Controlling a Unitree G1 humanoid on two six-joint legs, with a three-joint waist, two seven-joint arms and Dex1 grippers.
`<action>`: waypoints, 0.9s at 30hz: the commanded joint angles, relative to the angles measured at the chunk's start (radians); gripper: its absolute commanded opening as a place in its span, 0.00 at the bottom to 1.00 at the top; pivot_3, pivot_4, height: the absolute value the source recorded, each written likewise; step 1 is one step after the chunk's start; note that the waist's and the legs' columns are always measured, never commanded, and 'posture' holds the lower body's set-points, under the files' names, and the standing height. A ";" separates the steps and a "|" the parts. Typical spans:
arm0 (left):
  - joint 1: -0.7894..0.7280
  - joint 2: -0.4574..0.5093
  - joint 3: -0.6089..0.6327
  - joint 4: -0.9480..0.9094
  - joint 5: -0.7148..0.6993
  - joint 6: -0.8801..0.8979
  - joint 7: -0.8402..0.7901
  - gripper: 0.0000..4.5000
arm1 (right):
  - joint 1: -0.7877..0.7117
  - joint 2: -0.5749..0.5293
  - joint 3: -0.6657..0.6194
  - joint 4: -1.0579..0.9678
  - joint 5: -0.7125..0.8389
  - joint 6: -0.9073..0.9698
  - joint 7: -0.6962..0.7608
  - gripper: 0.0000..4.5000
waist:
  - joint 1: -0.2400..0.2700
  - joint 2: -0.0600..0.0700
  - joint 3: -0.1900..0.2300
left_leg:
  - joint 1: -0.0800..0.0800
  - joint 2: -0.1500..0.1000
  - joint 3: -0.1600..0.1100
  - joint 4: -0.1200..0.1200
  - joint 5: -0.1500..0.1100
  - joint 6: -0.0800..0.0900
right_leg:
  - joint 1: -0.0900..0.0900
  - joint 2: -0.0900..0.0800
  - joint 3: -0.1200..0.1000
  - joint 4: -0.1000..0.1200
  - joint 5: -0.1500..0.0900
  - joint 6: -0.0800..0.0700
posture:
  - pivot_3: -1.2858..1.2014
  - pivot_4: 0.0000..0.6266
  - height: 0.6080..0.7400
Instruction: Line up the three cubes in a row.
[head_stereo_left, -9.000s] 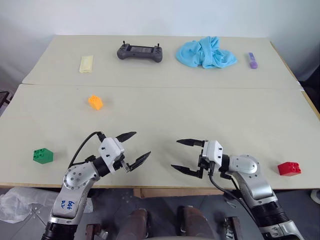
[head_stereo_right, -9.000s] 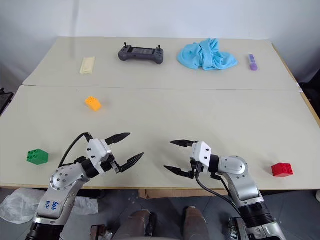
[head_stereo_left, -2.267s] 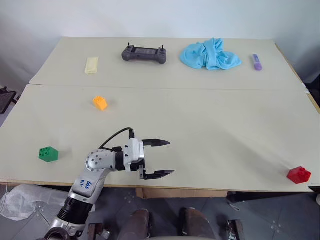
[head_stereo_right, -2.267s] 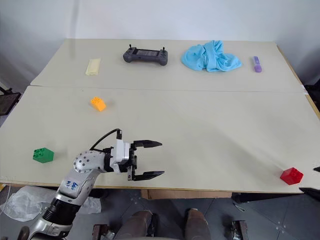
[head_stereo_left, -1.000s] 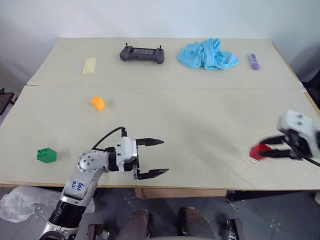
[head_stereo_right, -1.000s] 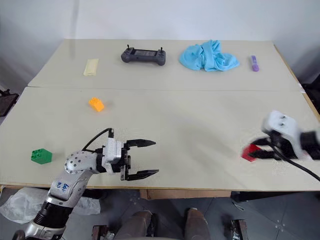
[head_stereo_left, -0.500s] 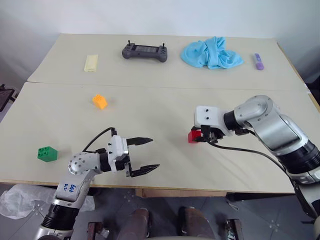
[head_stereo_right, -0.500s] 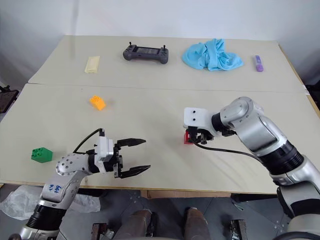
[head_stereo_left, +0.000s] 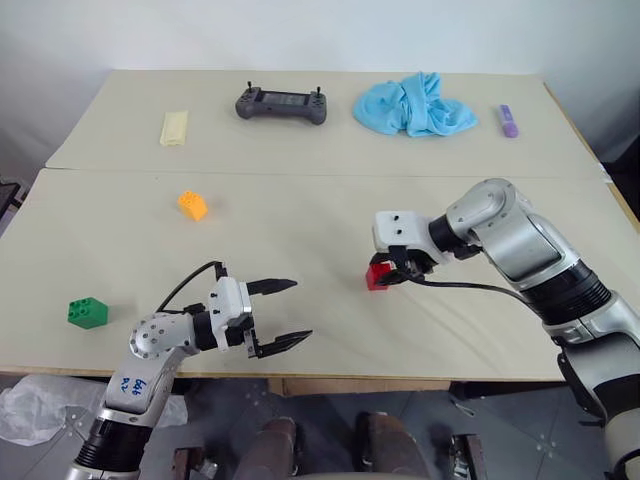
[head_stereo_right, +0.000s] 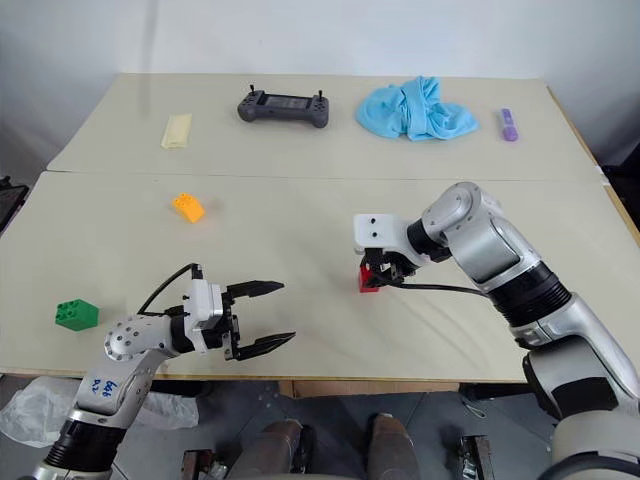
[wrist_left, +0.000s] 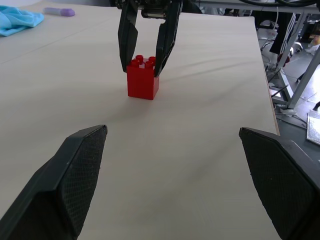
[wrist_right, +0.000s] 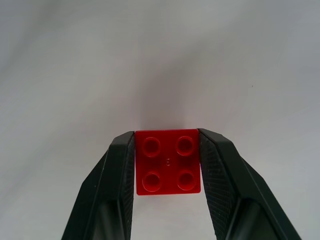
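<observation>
Though studded, red cube stands upright.

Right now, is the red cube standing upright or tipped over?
Upright: the red cube sits flat on the table, studs facing up, with the right gripper closed on its sides.

Cloth right of controller

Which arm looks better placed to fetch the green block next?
The left. Its open left gripper sits on the same side as the green cube, while the right gripper is busy clamping the red cube.
</observation>
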 joint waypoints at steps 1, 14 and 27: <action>0.012 0.007 0.014 -0.049 0.007 -0.019 0.013 1.00 | -0.003 0.013 -0.007 -0.012 0.001 0.018 0.016 0.49 | 0.000 0.000 0.000 | 0.000 0.000 0.000 0.000 0.000 0.000 | 0.000 0.000 0.000 0.000 0.000 0.000 | 0.52 0.24 1.00; 0.173 -0.028 0.240 -0.090 -0.010 -0.064 0.204 1.00 | 0.217 0.081 -0.442 -0.135 0.302 -0.249 -0.069 1.00 | 0.003 -0.002 -0.001 | 0.000 0.000 -0.002 -0.001 0.000 -0.001 | 0.001 0.000 -0.001 -0.001 0.000 0.000 | 0.52 0.24 1.00; 0.606 -0.284 0.612 -0.188 -0.050 -0.164 0.509 1.00 | 0.740 0.177 -0.612 -0.294 0.485 -0.497 -0.136 1.00 | 0.002 -0.004 0.000 | 0.005 0.002 0.002 -0.002 -0.002 -0.001 | 0.005 0.000 0.002 -0.006 0.000 0.000 | 0.52 0.24 1.00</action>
